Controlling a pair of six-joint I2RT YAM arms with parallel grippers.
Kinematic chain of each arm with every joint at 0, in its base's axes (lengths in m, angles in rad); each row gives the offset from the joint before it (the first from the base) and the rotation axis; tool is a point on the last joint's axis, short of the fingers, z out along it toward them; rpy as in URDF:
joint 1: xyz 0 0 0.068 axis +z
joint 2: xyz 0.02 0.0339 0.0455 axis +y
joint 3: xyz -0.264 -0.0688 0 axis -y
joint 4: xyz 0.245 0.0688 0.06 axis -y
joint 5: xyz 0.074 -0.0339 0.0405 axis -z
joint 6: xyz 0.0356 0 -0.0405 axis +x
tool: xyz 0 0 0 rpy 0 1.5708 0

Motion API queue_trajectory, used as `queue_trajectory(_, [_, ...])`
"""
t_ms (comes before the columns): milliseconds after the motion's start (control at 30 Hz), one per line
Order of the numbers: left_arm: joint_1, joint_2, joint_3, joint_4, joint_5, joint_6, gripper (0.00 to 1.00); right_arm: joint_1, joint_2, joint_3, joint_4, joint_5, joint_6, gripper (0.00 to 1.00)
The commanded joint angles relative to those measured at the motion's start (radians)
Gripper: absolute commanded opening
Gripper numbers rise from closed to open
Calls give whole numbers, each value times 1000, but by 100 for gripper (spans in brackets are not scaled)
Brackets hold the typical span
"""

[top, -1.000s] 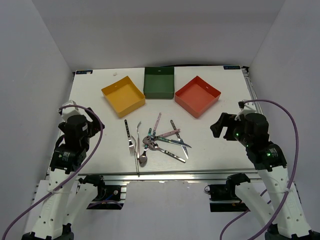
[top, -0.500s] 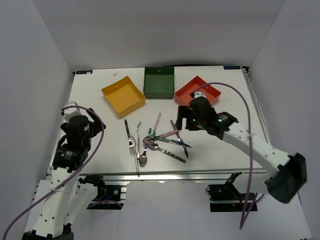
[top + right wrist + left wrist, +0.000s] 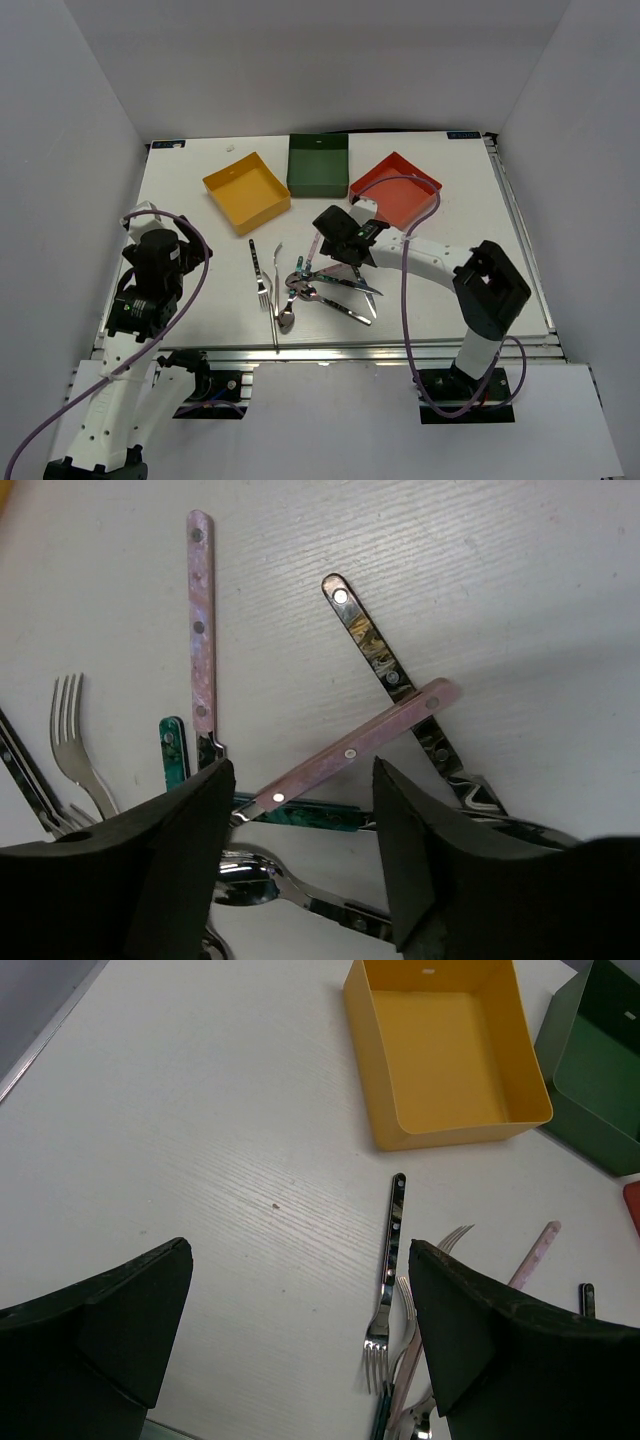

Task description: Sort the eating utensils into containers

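The eating utensils lie in a loose heap on the white table, in front of the containers: a yellow tray, a dark green tray and a red-orange tray. My right gripper hangs low over the heap, open. Its fingers straddle a slanting pink-handled utensil without touching it. Around that utensil lie another pink handle, a dark marbled handle, a teal handle and a spoon bowl. My left gripper is wide open and holds nothing, left of a dark-handled fork.
The three trays stand in a row at the back, all with nothing inside. A long slim silver utensil points toward the table's metal front rail. The right arm's cable loops over the table's right half.
The right arm has swung from the table's right side across to the utensil heap and come down over it, its jaws narrowing. The left arm has barely moved.
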Motion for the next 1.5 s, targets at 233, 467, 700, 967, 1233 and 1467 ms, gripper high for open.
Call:
queue_trajectory(233, [5,-14,1,17,-2,-5,98,16,96,19,-62,69,416,54])
queue_trajectory(467, [3,-14,0,17,1,-5,98,14,137,-7,-33,42,475,52])
queue_trajectory(700, [5,-10,0,18,4,-5,98,16,174,-18,-58,10,585,44])
queue_trajectory(967, [5,-4,0,18,7,-2,98,19,170,-7,-71,20,670,19])
queue_trajectory(1233, [3,-2,1,18,9,-2,98,19,151,33,-38,20,701,1])
queue_trajectory(1467, [5,-8,-2,20,7,-2,98,16,88,105,47,36,625,0])
